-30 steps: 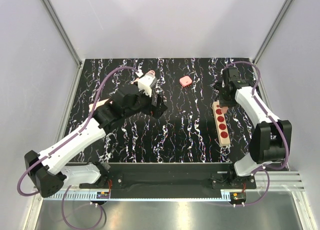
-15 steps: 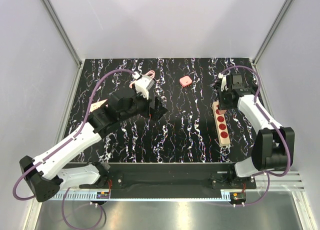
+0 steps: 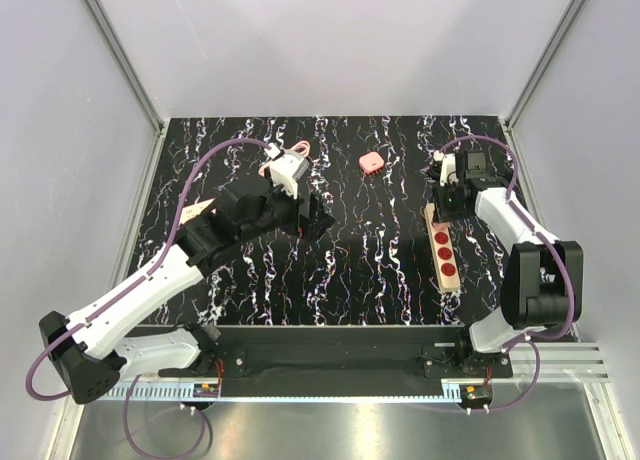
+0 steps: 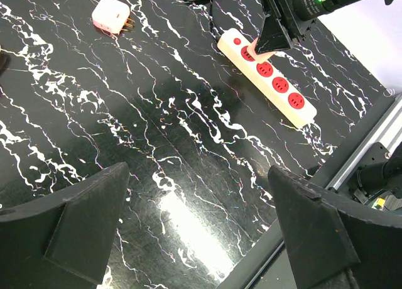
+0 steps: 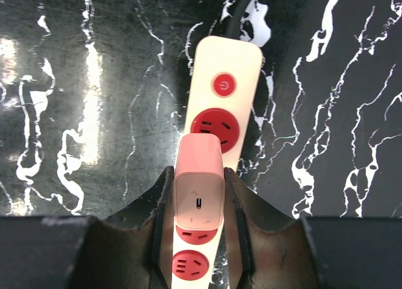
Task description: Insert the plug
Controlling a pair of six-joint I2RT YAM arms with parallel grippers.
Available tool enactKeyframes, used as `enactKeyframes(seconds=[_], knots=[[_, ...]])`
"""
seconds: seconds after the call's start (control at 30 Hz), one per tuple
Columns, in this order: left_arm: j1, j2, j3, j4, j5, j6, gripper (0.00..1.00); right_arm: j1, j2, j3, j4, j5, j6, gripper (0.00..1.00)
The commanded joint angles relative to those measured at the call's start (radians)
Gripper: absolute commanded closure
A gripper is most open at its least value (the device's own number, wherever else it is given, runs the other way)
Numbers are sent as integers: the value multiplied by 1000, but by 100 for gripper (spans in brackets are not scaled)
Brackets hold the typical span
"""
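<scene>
Right wrist: salmon-pink plug [image 5: 199,191] (rounded corners)

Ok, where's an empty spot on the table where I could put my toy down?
The widest bare patch is the middle of the table, between the left arm and the power strip, nearer than the loose pink plug. It's crowded at the strip, where the right pincer holds a plug, and by the white adapter beside the left arm.

Black marbled table [image 3: 350,270], pale enclosure walls [image 3: 330,50]
</scene>
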Motion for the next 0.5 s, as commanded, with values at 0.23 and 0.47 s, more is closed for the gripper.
enactKeyframes(seconds=[0.23, 0.47], knots=[[1, -21, -5, 45, -8, 7, 1, -16, 64, 66, 1, -28, -51, 100], [1, -25, -3, 45, -11, 10, 1, -18, 69, 99, -24, -8, -51, 100]])
